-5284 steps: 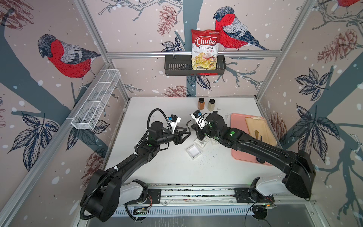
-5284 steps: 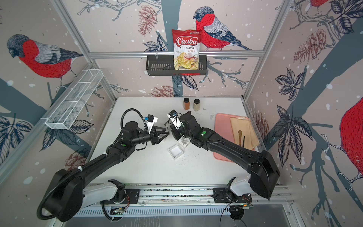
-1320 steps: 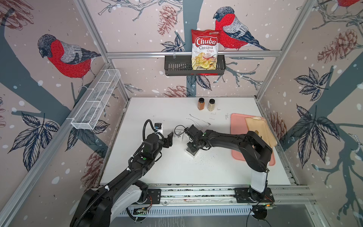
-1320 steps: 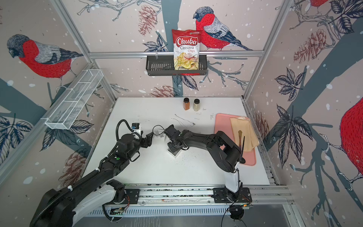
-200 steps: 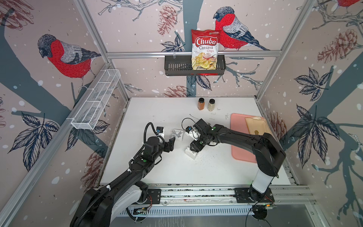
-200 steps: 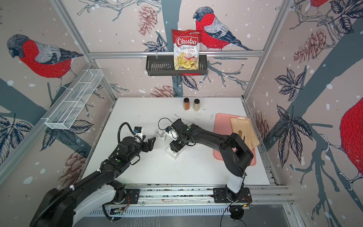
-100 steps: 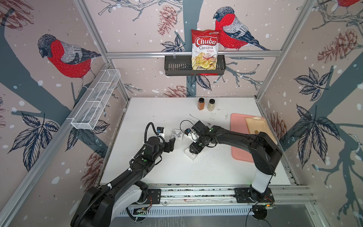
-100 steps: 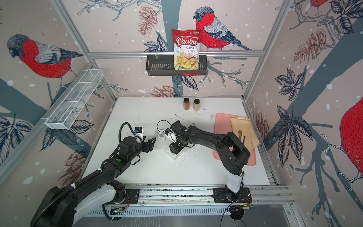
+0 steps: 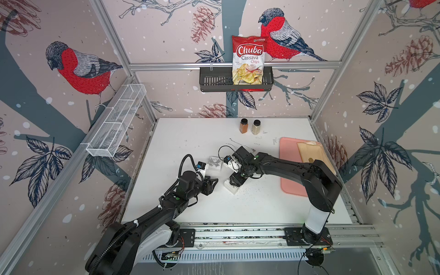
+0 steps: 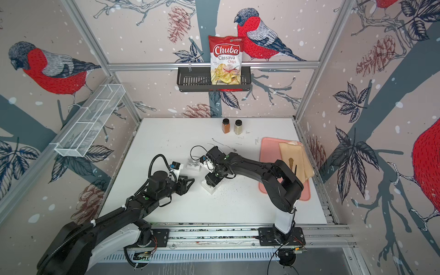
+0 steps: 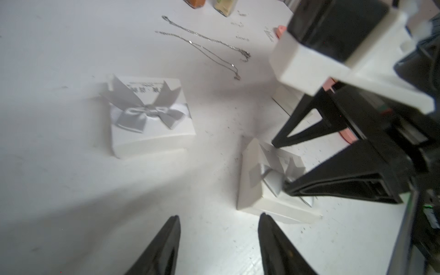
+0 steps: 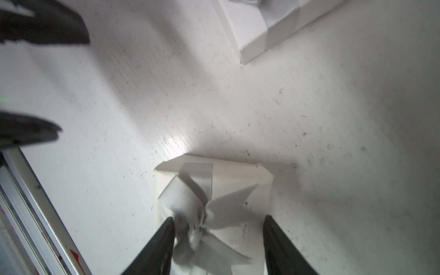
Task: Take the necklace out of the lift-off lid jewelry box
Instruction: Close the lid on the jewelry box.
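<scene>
Front box (image 11: pixel 250 185), back box (image 11: pixel 152 133): lidded, contents hidden. Right gripper (image 12: pixel 217 221) straddles front box, grip unclear. Left gripper (image 11: pixel 217 217) half-parted, empty. Necklaces (image 11: pixel 190 42) lie loose on table (image 9: pixel 190 142).

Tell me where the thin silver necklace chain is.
In both top views the thin silver necklace chain lies loose on the white table, behind the right end effector and in front of the two small spice jars.
</scene>
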{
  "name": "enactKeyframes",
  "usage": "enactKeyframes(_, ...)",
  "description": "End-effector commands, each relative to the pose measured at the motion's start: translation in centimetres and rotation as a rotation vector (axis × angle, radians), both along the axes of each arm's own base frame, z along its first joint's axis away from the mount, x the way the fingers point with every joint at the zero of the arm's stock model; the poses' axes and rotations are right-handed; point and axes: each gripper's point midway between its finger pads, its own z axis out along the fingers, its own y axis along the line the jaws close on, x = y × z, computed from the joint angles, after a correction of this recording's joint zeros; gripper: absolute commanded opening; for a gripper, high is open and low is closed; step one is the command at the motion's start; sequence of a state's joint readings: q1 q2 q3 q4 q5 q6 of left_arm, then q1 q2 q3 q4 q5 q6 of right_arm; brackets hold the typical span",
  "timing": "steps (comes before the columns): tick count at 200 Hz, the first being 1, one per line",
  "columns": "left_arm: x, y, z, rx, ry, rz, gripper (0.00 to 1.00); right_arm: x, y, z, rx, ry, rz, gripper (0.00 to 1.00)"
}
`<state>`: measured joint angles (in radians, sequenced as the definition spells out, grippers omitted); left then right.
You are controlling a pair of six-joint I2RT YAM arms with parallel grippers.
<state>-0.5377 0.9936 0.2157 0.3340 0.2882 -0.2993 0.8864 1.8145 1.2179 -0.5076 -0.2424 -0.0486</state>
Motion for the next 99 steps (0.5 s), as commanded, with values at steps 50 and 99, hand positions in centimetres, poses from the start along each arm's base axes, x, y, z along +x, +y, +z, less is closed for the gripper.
enactKeyframes(50, -3.1, -3.6, -1.0, -0.1, 0.017, -0.052, 0.16, 0.2, -0.6, -0.4, -0.009, 0.011, -0.035, 0.59)
enactKeyframes(99, -3.1, -4.6, -2.6, -0.092, -0.007, -0.025, 0.05, 0.1, -0.6, -0.5, 0.003, 0.022, -0.038, 0.6)
